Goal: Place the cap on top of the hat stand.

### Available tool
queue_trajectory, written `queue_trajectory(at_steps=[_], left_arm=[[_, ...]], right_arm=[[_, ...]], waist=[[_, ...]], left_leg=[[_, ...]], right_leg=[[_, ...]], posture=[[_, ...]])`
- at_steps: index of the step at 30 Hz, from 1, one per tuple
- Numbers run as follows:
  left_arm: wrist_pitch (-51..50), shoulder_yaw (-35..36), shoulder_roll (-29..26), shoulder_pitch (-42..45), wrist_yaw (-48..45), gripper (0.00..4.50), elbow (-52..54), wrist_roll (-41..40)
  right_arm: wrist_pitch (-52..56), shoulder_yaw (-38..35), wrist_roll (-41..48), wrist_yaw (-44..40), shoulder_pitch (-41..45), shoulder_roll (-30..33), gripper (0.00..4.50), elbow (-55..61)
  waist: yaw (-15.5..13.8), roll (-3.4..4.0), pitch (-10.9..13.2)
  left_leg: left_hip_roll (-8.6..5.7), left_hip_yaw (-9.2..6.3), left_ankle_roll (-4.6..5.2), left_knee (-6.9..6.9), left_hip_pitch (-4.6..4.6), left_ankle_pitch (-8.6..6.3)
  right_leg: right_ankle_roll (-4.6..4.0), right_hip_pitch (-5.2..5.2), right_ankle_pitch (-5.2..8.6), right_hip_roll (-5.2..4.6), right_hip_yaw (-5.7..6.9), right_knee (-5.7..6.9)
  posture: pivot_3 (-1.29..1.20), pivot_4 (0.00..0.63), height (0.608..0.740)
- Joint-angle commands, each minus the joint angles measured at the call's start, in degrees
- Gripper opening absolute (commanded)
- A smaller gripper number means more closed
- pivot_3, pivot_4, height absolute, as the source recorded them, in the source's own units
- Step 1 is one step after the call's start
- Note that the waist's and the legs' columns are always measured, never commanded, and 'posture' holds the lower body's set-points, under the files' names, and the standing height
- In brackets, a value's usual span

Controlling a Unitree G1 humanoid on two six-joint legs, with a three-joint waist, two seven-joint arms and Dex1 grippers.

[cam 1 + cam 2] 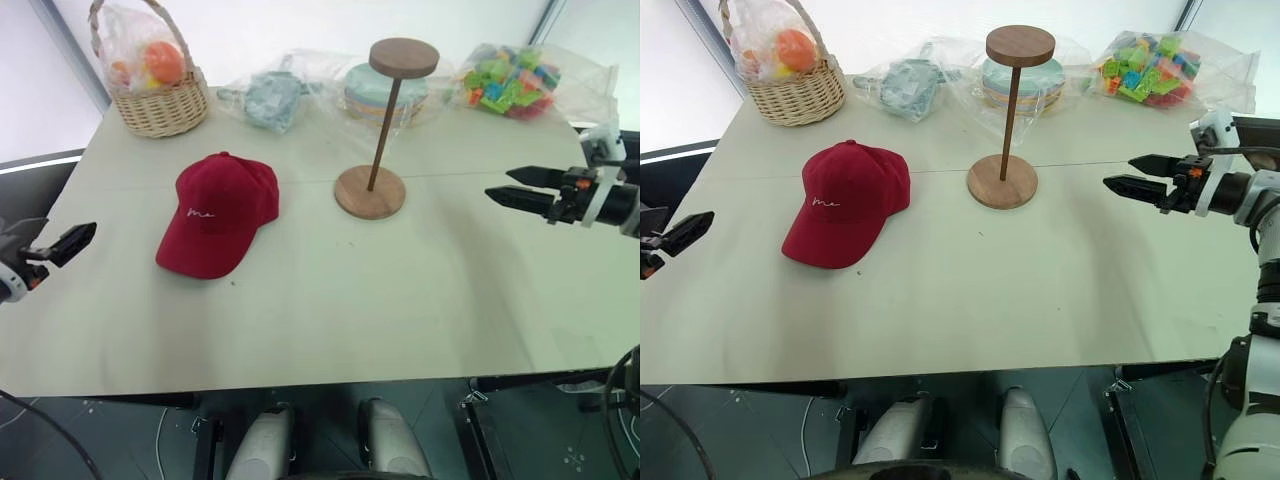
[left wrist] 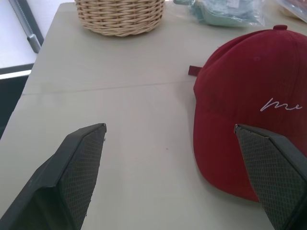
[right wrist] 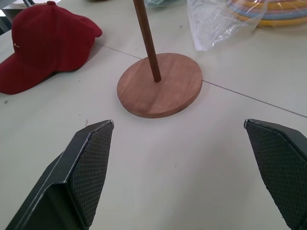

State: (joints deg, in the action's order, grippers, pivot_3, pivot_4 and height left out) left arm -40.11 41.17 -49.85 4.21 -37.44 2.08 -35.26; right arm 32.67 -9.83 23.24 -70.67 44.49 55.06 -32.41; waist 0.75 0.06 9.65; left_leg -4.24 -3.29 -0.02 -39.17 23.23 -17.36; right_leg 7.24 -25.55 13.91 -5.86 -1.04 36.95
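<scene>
1. Nearest the robot, at the pale table's (image 1: pixel 330 320) left edge, the left gripper (image 2: pixel 170 158) hangs with its two black fingers spread wide and nothing between them, aimed across the tabletop toward the cap.
2. Opposite, over the table's right edge, the right gripper (image 3: pixel 180 160) points level toward the hat stand's base, jaws likewise wide apart and empty.
3. Left of centre lies the cap (image 1: pixel 218 213), a dark red fabric baseball cap with a top button and small white script stitched on its front. It sits crown up, flat on the table, clear of both grippers. Its long axis runs from the back strap at the far right to the curved brim at the near left, so the brim points toward the robot's left side.
4. Just right of the cap, apart from it, stands the hat stand (image 1: pixel 372 190): a round brown wooden base, a thin dark rod leaning slightly in the head views, and a smaller round disc on top, bare.
5. Farthest back along the table's far edge sit a wicker basket (image 1: pixel 160 105) holding bagged items, a plastic bag of pale blue-grey goods (image 1: pixel 272 98), bagged pastel plates (image 1: pixel 385 95) behind the stand, and a bag of colourful blocks (image 1: pixel 508 80).
</scene>
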Motion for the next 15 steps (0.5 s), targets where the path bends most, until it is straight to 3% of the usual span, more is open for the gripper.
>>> queue_trajectory(at_steps=[1, 9, 15], left_arm=[[1.35, 1.22, -2.21, 0.44, -0.83, 4.47, -0.13, 0.63], [0.29, 1.36, -5.3, 1.45, -4.27, 4.47, -1.91, -0.49], [-3.81, 1.17, -7.53, -1.62, -9.81, 4.47, 0.82, -2.85]], right_arm=[[-1.2, -0.98, 0.0, 0.0, 1.82, 0.27, 4.5, 0.31], [2.88, 0.14, 1.89, -1.6, 0.93, -0.32, 4.5, 7.57], [13.64, -0.59, 9.29, -0.89, -4.37, -1.89, 4.5, 25.38]], waist=[[-0.01, 0.0, 0.0], [0.06, 0.0, 0.0], [0.02, 0.01, 0.0]], left_leg=[[0.0, 0.0, 0.0, 0.0, 0.0, 0.0], [0.01, 0.0, 0.0, 0.0, 0.0, 0.0], [0.01, -0.01, 0.01, 0.01, 0.0, -0.01]], right_leg=[[0.0, 0.0, 0.0, 0.0, 0.0, 0.0], [0.0, -0.01, 0.0, 0.01, 0.0, 0.0], [0.0, -0.01, 0.0, 0.0, 0.0, 0.01]], posture=[[0.0, 0.15, 0.74], [0.0, 0.15, 0.74], [0.0, 0.15, 0.74]])
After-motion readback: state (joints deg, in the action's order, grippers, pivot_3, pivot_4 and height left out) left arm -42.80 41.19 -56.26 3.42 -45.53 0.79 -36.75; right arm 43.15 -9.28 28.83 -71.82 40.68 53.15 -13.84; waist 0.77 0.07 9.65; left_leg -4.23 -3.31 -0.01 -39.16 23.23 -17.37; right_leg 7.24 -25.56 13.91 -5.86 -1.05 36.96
